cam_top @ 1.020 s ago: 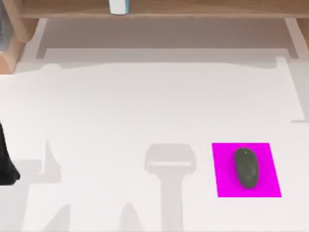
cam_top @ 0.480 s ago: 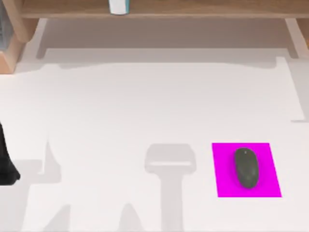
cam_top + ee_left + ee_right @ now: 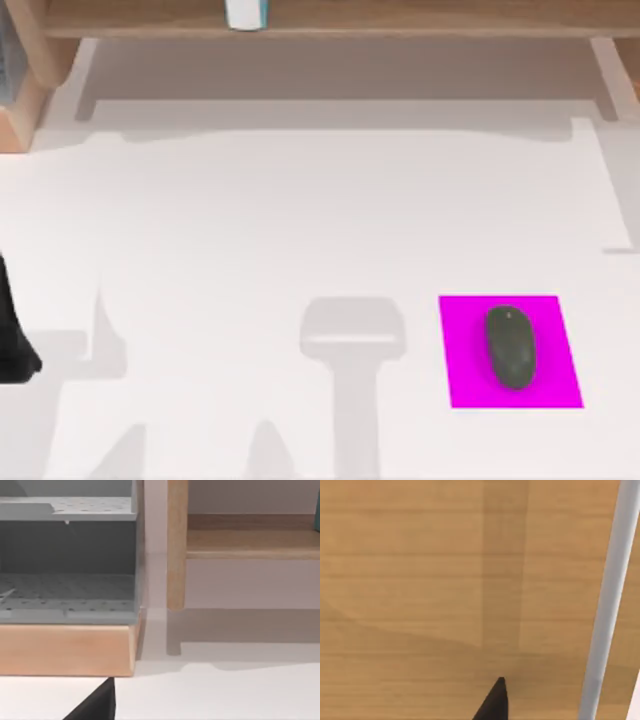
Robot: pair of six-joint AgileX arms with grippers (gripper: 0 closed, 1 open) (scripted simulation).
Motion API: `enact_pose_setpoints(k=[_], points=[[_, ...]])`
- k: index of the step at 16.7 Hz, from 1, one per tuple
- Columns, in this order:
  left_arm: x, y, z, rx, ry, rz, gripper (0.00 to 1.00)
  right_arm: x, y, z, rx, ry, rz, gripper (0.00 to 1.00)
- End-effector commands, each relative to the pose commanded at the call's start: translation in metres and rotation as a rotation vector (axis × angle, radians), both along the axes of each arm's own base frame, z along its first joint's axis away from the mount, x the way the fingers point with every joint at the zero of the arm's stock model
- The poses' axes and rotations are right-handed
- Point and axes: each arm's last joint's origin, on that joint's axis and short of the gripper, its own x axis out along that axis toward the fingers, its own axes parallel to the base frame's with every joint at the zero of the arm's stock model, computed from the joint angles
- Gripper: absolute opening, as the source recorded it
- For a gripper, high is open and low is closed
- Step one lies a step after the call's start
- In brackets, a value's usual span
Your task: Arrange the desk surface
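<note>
A dark part of the left arm (image 3: 12,335) is seen at the left edge of the top view, about level with the lower half of the picture, low and to the side. In the left wrist view a single black fingertip (image 3: 95,705) of the left gripper is seen at the lower edge, pointed upward. In the right wrist view a single black fingertip (image 3: 492,702) of the right gripper is likewise seen at the lower edge, tapering to a point.

Broad white matte desk surface (image 3: 300,210), seemingly flat.
</note>
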Motion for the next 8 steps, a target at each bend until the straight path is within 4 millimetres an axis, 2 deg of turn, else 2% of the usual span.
enact_pose_setpoints(k=[5,8], points=[[0.0,0.0,0.0,0.0,0.0,0.0,1.0,0.0,0.0,0.0,0.0,0.0,0.0,0.02],[0.0,0.0,0.0,0.0,0.0,0.0,1.0,0.0,0.0,0.0,0.0,0.0,0.0,0.0]])
